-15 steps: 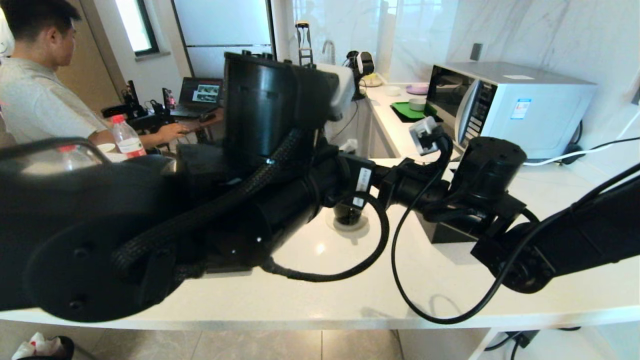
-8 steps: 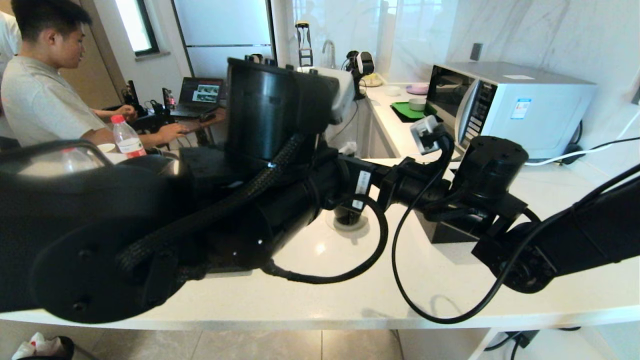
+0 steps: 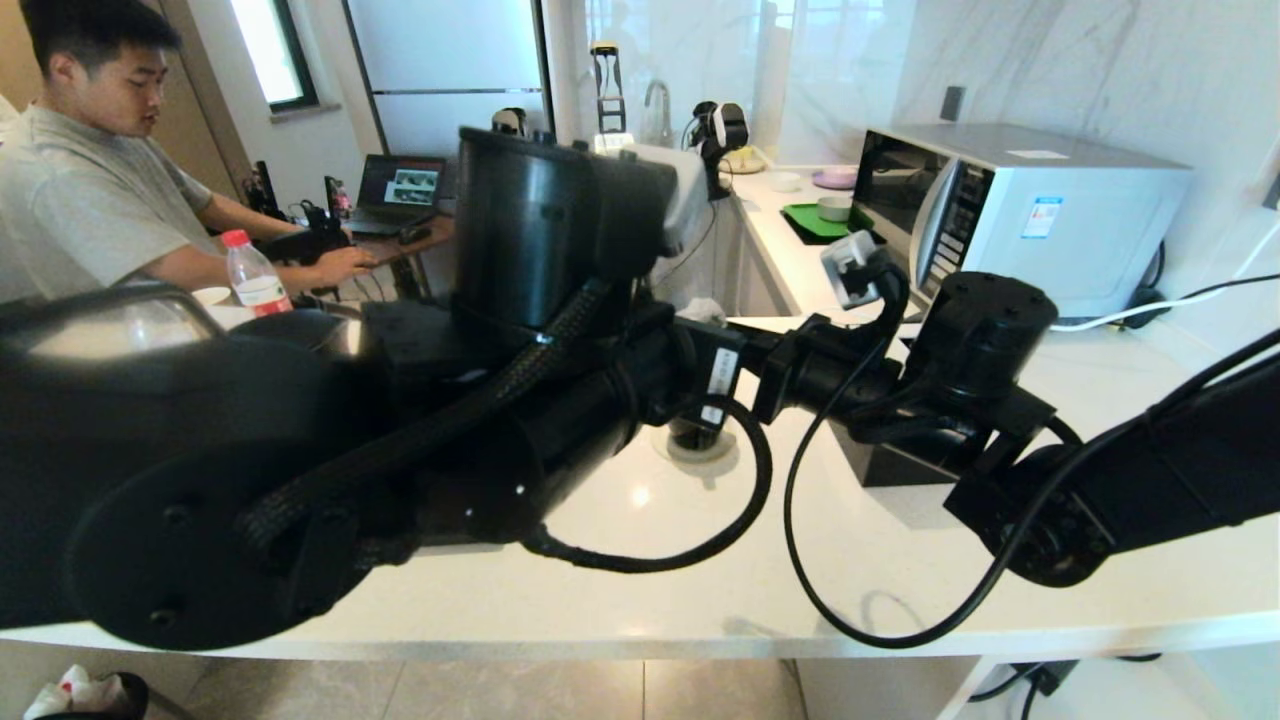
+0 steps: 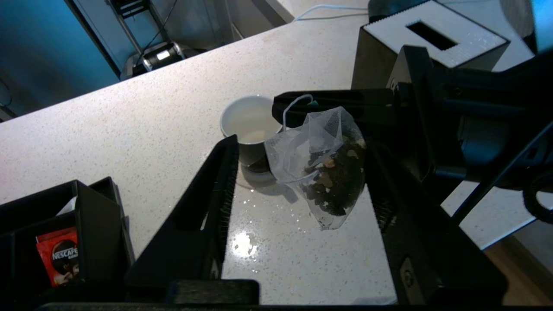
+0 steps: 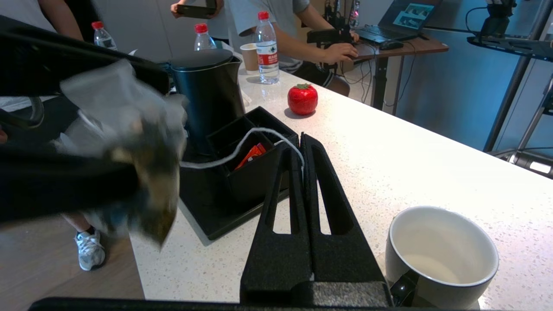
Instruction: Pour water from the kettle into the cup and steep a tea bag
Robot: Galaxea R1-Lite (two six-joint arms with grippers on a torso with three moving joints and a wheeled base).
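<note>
White speckled counter: I see both grippers meeting beside the cup.

My left gripper stands with its fingers wide apart, the tea bag hanging between them above the counter, at 4 o'clock from the cup. My right gripper has its fingers pressed together on the tea bag's string. At 11 o'clock from that gripper, the kettle stands behind a black tray that holds a red packet.

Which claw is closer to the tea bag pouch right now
Left. The pouch hangs between the left claw's open fingers; the right claw, shut on its string, is beside it.
</note>
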